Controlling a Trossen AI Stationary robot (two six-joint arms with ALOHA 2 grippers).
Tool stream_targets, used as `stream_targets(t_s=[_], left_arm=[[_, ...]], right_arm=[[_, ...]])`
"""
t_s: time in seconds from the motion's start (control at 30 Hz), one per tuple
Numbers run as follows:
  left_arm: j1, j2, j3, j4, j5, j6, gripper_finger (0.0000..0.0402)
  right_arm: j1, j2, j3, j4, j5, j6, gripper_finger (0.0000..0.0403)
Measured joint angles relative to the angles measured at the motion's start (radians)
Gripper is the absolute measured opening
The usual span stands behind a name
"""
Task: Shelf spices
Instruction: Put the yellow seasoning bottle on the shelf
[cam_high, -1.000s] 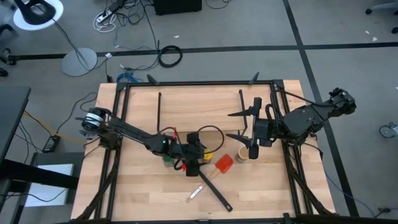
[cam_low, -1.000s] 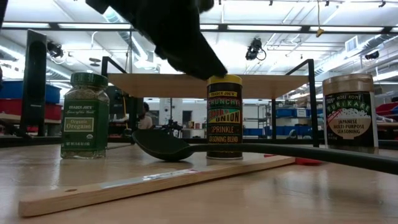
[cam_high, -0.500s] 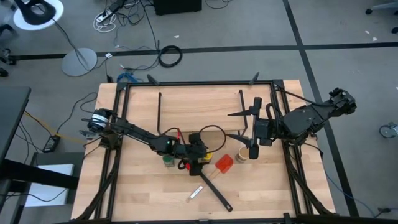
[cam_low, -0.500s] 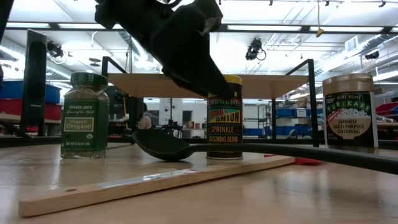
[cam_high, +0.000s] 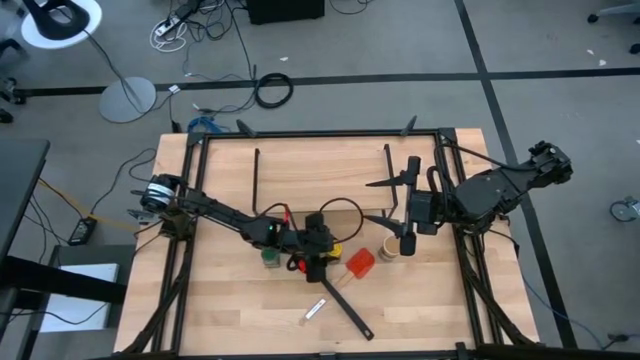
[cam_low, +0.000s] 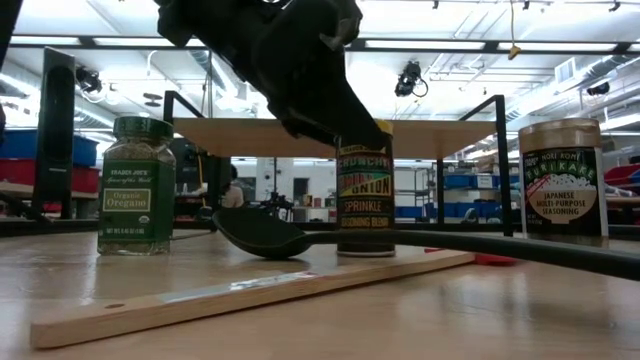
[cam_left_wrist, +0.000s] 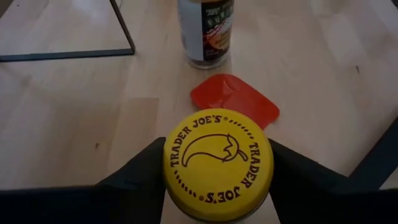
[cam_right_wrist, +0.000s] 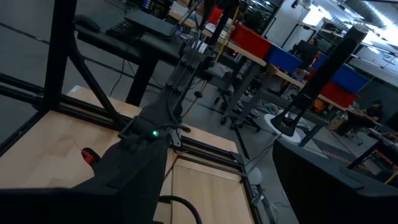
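Observation:
The yellow jar (cam_high: 331, 251) stands near the table's middle, and its yellow lid (cam_left_wrist: 217, 165) fills the left wrist view. My left gripper (cam_high: 320, 252) is down over it and shut on it. The green-topped jar (cam_high: 270, 258) stands to its left on its base, also in the low view (cam_low: 137, 185). The tan jar (cam_high: 388, 250) stands to its right, also in the low view (cam_low: 559, 180). The shelf (cam_low: 300, 138) stands on thin black legs behind the jars. My right gripper (cam_high: 376, 202) hangs open over the shelf's right end, pointing left, and touches nothing. My left gripper pinches the yellow jar at its lid, one dark finger (cam_left_wrist: 140, 177) on each side of the lid's rim (cam_left_wrist: 168, 168). The fingers come from above, slanting in from the table's left. The jar is upright with its base (cam_low: 364, 250) at the table top.
A black spoon (cam_low: 262, 232) lies in front of the jars, its handle running to the near right (cam_high: 350, 318). A red spatula (cam_high: 360, 263) lies between the yellow and tan jars. Its wooden handle (cam_low: 250, 292) lies nearer the front edge.
My left gripper has come down and a little toward the table's right edge, settling over the yellow jar's top. The jars stay upright on the table. My right arm has kept still.

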Motion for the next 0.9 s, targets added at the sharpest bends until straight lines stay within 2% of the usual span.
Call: stream_targets(t_s=[0.17,0.43,0.73,0.9], left_arm=[[0.0,0.0,0.071,-0.081,0.001,0.003,0.0218],[-0.005,0.0,0.341,-0.356,-0.007,0.093,0.0218],[-0.001,-0.008,0.69,-0.686,-0.139,0.258,0.0218],[0.081,-0.059,0.809,-0.81,-0.183,0.303,0.0218]], right_arm=[[0.0,0.0,0.0,0.001,0.0,-0.001,0.029],[0.0,0.0,0.0,0.001,0.0,-0.004,0.029],[0.0,0.0,0.0,0.0,0.0,-0.004,0.029],[0.004,0.0,0.001,-0.001,0.001,-0.005,0.029]])
